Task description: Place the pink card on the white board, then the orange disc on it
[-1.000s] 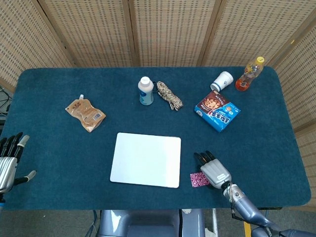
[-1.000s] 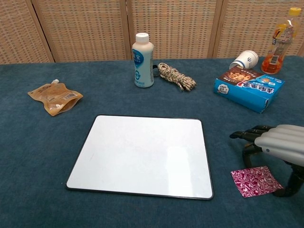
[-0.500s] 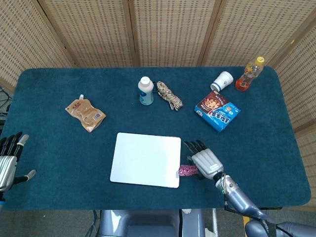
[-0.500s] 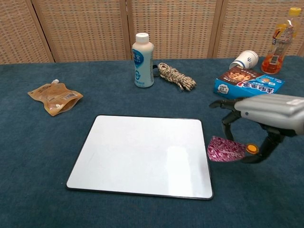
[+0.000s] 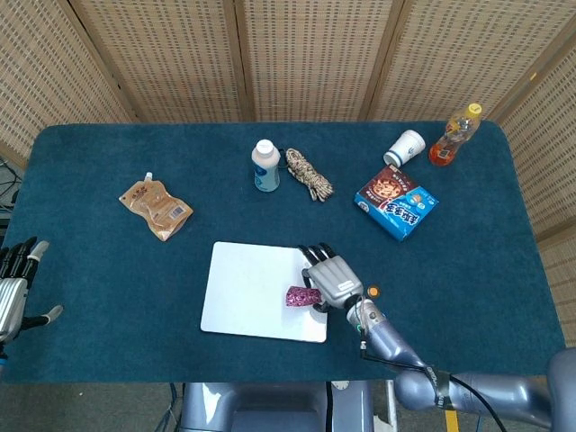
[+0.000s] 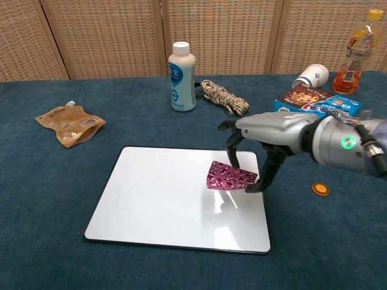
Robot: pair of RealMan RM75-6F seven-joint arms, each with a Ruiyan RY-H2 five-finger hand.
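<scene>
**Pink card held over the white board**

The blue table [image 5: 108,288] fills both views. At lower centre lies the white board [image 6: 163,199], flat. Over its right part the right hand [image 6: 266,136] pinches the pink card [image 6: 230,177] between thumb and fingers, the card tilted above the board's surface. At the lower left edge of the head view the left hand [image 5: 13,288] hangs with fingers spread, holding nothing. Toward the upper right sit a blue box [image 5: 396,202], an orange bottle [image 5: 454,135] and a tipped paper cup [image 5: 405,146]. The orange disc [image 6: 320,189] lies on the table, right of the board.
</scene>
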